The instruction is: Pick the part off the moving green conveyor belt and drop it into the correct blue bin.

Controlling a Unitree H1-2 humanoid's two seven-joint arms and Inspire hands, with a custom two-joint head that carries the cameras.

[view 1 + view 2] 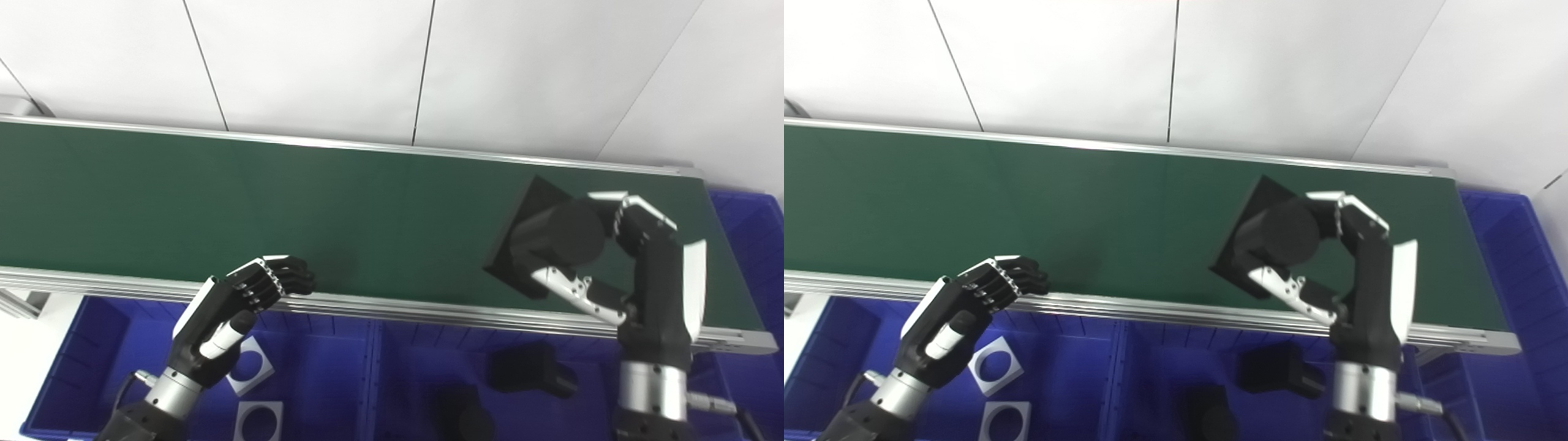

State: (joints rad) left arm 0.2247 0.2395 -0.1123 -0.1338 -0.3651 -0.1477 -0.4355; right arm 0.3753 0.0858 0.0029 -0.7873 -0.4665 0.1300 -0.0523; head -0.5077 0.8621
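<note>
A black part [548, 236], a short cylinder on a square base plate, is held in the air above the green conveyor belt [275, 202] near its right end. My right hand [643, 269] reaches over the belt with its fingers curled round the cylinder and the thumb under its near side, closed on it. My left hand [245, 300] hovers at the belt's near rail, fingers curled loosely with nothing in them.
Blue bins stand below the belt's near rail. The left bin [92, 343] holds two white square plates with round holes [251, 367]. The middle bin [416, 361] holds black parts [530, 367]. Another blue bin [750, 245] sits past the belt's right end.
</note>
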